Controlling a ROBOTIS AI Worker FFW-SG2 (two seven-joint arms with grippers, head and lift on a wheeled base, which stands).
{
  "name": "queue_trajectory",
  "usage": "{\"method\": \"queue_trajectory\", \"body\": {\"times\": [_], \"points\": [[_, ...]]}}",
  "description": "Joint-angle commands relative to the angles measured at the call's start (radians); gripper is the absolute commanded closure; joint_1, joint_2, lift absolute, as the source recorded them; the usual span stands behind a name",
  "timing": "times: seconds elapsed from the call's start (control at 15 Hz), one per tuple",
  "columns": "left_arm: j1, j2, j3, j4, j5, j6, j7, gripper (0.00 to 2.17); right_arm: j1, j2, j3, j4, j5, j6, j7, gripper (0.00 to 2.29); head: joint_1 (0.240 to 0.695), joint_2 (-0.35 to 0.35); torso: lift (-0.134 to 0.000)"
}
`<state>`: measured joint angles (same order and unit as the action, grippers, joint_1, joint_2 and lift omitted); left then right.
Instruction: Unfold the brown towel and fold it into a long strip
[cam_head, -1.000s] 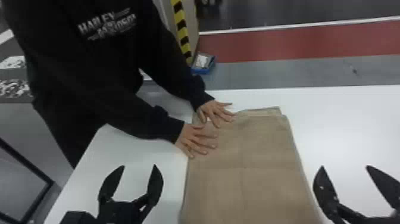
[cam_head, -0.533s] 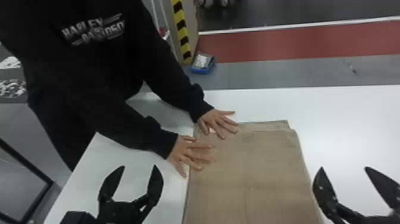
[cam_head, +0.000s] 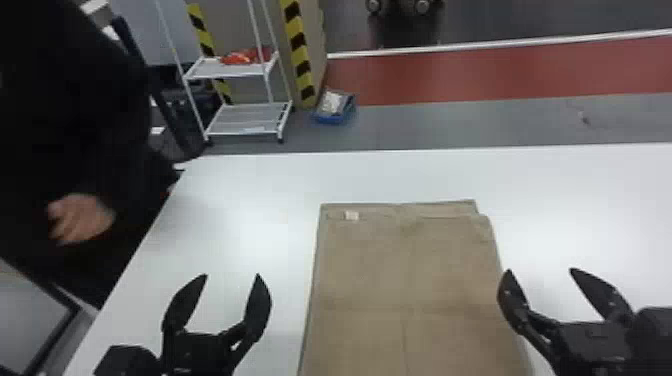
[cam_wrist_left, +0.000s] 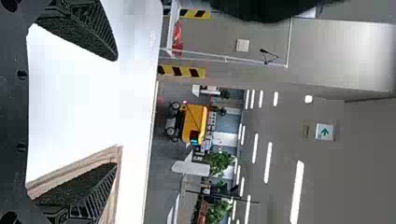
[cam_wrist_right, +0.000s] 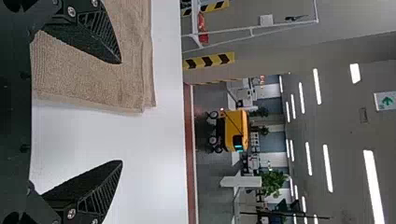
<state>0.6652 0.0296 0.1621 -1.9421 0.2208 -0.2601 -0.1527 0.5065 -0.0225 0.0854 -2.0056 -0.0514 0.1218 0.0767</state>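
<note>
The brown towel (cam_head: 410, 280) lies flat and folded in layers on the white table, a small white tag near its far left corner. To its left, my left gripper (cam_head: 232, 276) stands open with nothing held. My right gripper (cam_head: 539, 271) is open too, beside the towel's right edge. In the left wrist view, the left gripper (cam_wrist_left: 116, 112) has one finger overlapping the towel's edge (cam_wrist_left: 117, 156). The right wrist view has the right gripper (cam_wrist_right: 122, 112), one finger in front of the towel (cam_wrist_right: 84, 77) and the other against bare table.
The white table (cam_head: 240, 200) extends around the towel on its left, far and right sides. A person's hand (cam_head: 80, 220) is off the table's left edge. Beyond the table stand a white wheeled shelf (cam_head: 245, 120) and a blue tray (cam_head: 334, 115) on the floor.
The person's hands have left the towel and drawn back to the left, uncovering its far left corner and the tag. The left gripper has stayed in place; the right one has moved down and sideways.
</note>
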Motion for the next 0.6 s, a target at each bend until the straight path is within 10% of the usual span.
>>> {"method": "queue_trajectory", "body": {"times": [0.0,0.53], "points": [[-0.012,0.010,-0.006,0.000,0.000,0.017,-0.001,0.07,-0.131,-0.001,-0.009,0.088,-0.024,0.098,0.009,0.13,0.695,0.195,-0.126],[-0.061,0.044,-0.032,0.026,0.005,0.075,0.001,0.07,-0.470,-0.007,-0.006,0.387,-0.070,0.206,0.054,0.12,0.695,0.159,-0.126]]}}
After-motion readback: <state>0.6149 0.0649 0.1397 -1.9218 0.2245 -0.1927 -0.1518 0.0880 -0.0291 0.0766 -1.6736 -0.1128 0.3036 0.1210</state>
